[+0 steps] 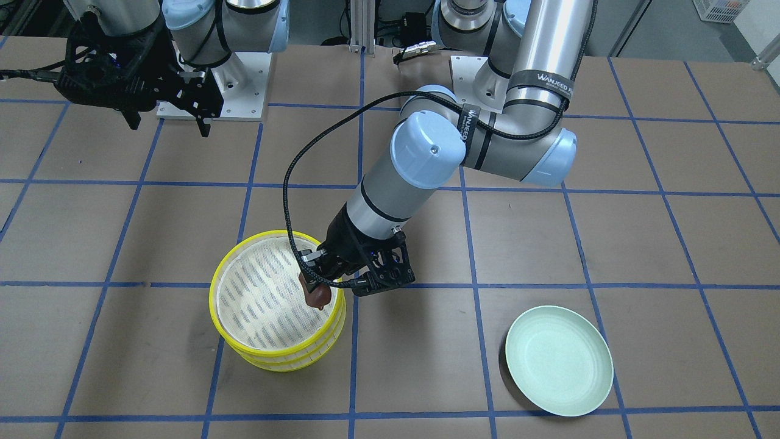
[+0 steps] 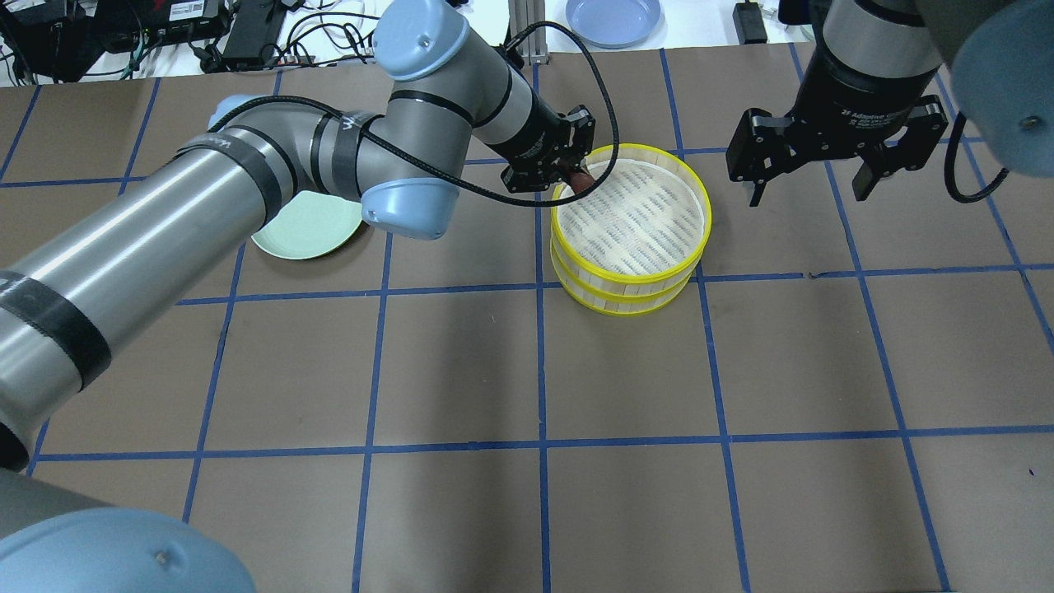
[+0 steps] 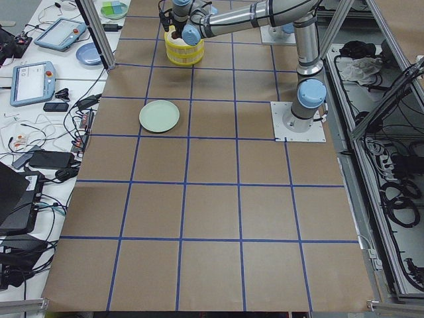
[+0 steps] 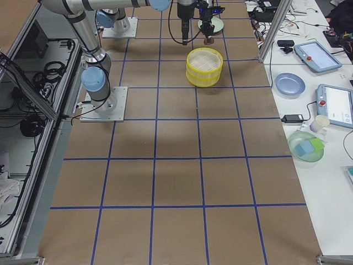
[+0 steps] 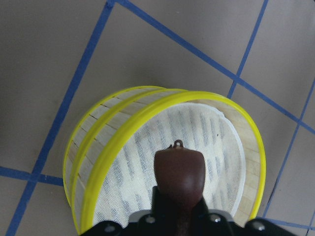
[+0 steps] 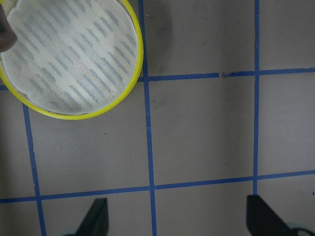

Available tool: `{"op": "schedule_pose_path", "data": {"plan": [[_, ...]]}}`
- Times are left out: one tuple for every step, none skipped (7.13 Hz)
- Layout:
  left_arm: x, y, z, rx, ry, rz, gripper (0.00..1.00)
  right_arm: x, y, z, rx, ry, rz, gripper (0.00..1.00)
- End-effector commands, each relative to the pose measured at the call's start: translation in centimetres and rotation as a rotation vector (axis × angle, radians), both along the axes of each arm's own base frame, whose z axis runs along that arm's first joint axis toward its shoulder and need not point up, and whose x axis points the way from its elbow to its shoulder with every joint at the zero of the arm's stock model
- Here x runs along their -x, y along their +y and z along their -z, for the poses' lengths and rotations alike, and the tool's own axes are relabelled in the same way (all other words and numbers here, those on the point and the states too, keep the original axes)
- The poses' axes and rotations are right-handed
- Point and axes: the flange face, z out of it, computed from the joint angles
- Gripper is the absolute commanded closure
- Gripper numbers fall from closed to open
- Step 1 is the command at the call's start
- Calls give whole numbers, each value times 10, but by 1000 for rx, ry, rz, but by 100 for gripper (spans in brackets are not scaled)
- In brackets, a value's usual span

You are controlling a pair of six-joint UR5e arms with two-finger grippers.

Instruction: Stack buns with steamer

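1 brown bun (image 5: pixel 179 172) pinched in L hand (image 1: pixel 315 286) over steamer (image 1: pixel 274 360) edge; R hand (image 2: pixel 809 196) spread.

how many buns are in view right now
1: the brown bun, held by the left gripper over the top steamer tier. Another may be hidden in the lower tier.

"WANJEED" — white letters on a black strap (image 1: pixel 541 80), "2F Adaptive" — on the right pincer (image 2: pixel 809 194)

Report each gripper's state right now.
Left gripper: closed on the brown bun, over the steamer.
Right gripper: open, holding nothing.
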Motion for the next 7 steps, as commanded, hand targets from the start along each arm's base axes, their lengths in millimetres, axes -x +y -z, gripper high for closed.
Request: {"op": "schedule_pose_path", "data": {"plan": [[13, 4, 10, -37, 31, -16, 0, 0, -5, -8, 65, -5, 6, 0], [14, 5, 10, -47, 35, -30, 0, 1, -8, -10, 93, -6, 7, 0], [14, 5, 9, -45, 35, -29, 0, 1, -9, -11, 96, -7, 9, 0], [14, 5, 10, -49, 32, -27, 0, -2, -12, -12, 120, -46, 11, 0], [11, 4, -1, -30, 26, -23, 0, -2, -13, -12, 124, -51, 11, 0], [1, 2, -10, -10, -8, 29, 0, -2, -13, -13, 128, -50, 11, 0], [-41, -13, -14, 64, -124, 180, 0, -2, -13, -12, 125, -49, 11, 0]]}}
